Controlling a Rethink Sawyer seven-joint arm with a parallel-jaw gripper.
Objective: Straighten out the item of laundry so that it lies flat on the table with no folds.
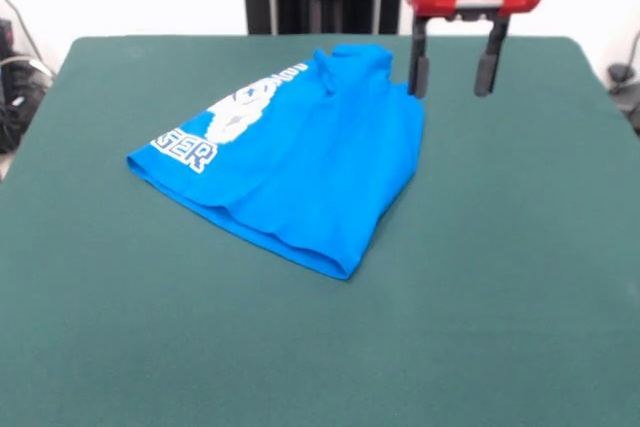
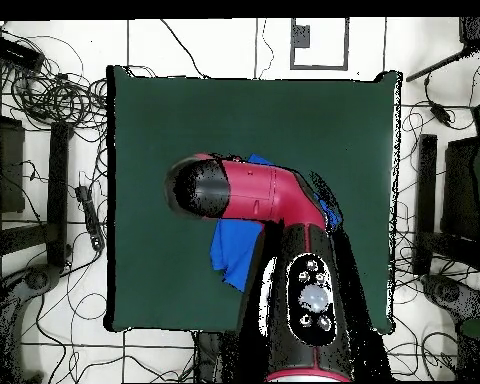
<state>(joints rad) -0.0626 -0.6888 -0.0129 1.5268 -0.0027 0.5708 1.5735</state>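
The item of laundry [image 1: 300, 162] is a bright blue T-shirt lying on the table [image 1: 500, 277], left of centre and toward the far side. Part of it is folded over, so plain blue covers most of the white print [image 1: 235, 112], which shows only at its left. Its far end is bunched into a small hump. My gripper [image 1: 452, 75] hangs open and empty just right of that hump, with its left finger [image 1: 419, 72] high above the table. From overhead, my arm [image 2: 254, 195] hides most of the item of laundry [image 2: 234, 250] and the gripper itself.
The green table [image 2: 154, 130] extends far beyond the shirt to the right and toward the near side. Cables and black equipment [image 2: 44, 90] lie on the floor around it, and more cables [image 1: 15, 72] show past the table's left edge.
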